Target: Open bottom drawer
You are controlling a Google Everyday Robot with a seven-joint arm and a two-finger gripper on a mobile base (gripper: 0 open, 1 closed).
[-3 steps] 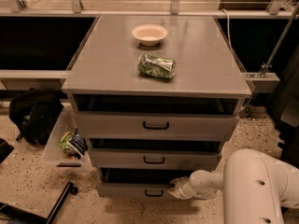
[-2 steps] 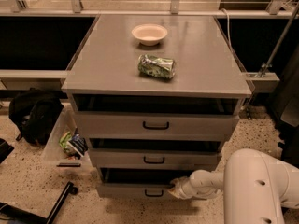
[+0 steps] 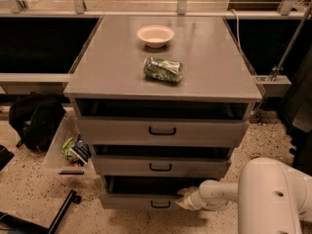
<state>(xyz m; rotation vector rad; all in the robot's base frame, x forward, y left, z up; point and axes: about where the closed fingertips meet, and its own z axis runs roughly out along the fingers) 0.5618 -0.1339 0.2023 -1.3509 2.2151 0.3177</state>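
The bottom drawer (image 3: 131, 202) is the lowest of three grey drawers in the cabinet, with a slim front and a small black bar handle (image 3: 160, 204). It stands pulled out a little, with a dark gap above its front. My gripper (image 3: 183, 199) is at the right part of that drawer front, at its top edge, just right of the handle. The white arm (image 3: 219, 194) reaches in from the lower right.
The middle drawer (image 3: 161, 166) and top drawer (image 3: 162, 130) also stand slightly out. A white bowl (image 3: 155, 35) and a green crumpled can (image 3: 163, 69) lie on the cabinet top. A black backpack (image 3: 34, 121) and a clear bin (image 3: 66, 147) sit on the floor to the left.
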